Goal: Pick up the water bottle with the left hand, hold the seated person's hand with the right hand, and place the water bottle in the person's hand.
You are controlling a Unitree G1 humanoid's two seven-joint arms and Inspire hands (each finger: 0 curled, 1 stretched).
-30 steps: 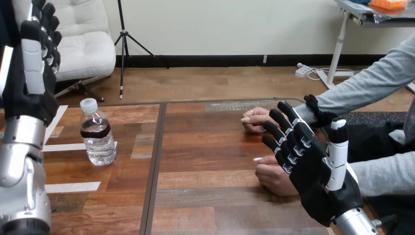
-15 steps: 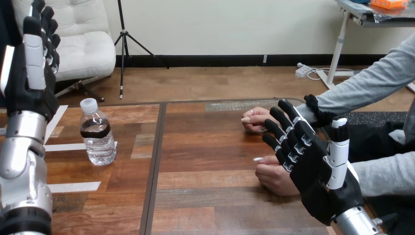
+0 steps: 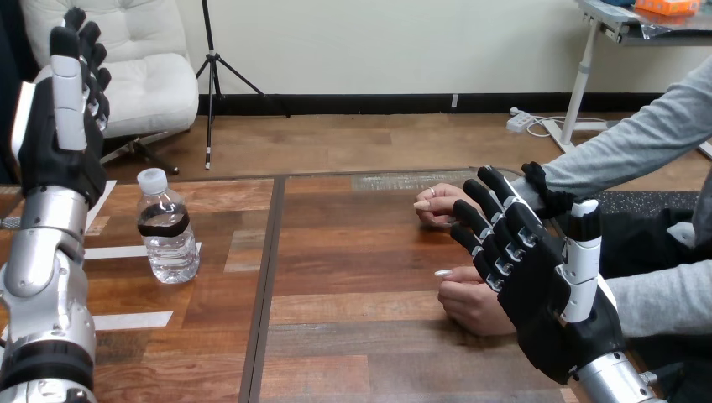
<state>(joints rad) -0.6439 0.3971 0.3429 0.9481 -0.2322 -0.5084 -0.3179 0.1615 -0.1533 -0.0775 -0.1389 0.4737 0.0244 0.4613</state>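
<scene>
A clear water bottle (image 3: pixel 166 227) with a white cap and dark label stands upright on the left part of the wooden table (image 3: pixel 353 269). My left hand (image 3: pixel 63 126) is raised above and to the left of it, open, fingers straight and pointing up, apart from the bottle. My right hand (image 3: pixel 537 277) is open at the right, fingers spread, in front of the person's near hand (image 3: pixel 470 302), which rests curled on the table. The person's far hand (image 3: pixel 441 204) lies on the table behind it. I cannot tell whether my right hand touches the near hand.
White tape strips (image 3: pixel 126 319) mark the table's left side. A dark seam (image 3: pixel 267 285) runs front to back down the table. The person's grey sleeves (image 3: pixel 638 151) come in from the right edge.
My left hand has shifted slightly right and lower in the view. My right hand has barely moved. The bottle and the person's hands stay still.
</scene>
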